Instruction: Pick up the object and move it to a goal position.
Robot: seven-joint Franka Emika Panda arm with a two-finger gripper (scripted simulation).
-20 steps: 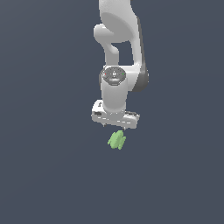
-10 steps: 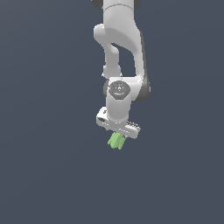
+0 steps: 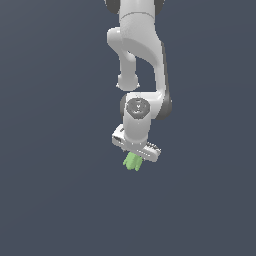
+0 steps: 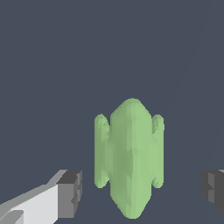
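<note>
The object is a small light-green ridged block lying on the dark floor. Only its lower part shows in the exterior view, below the white hand of my gripper. In the wrist view the object stands lengthwise between the two dark fingertips. A gap shows on each side of it, wider on one side. My gripper is open around the object and does not touch it. The arm reaches down from above, with the hand tilted slightly.
Only a plain dark grey floor surrounds the object. No goal marker, container or other object shows in either view.
The hand has come down over the green object and twisted slightly, so that it now covers the object's upper part. The object has stayed in place.
</note>
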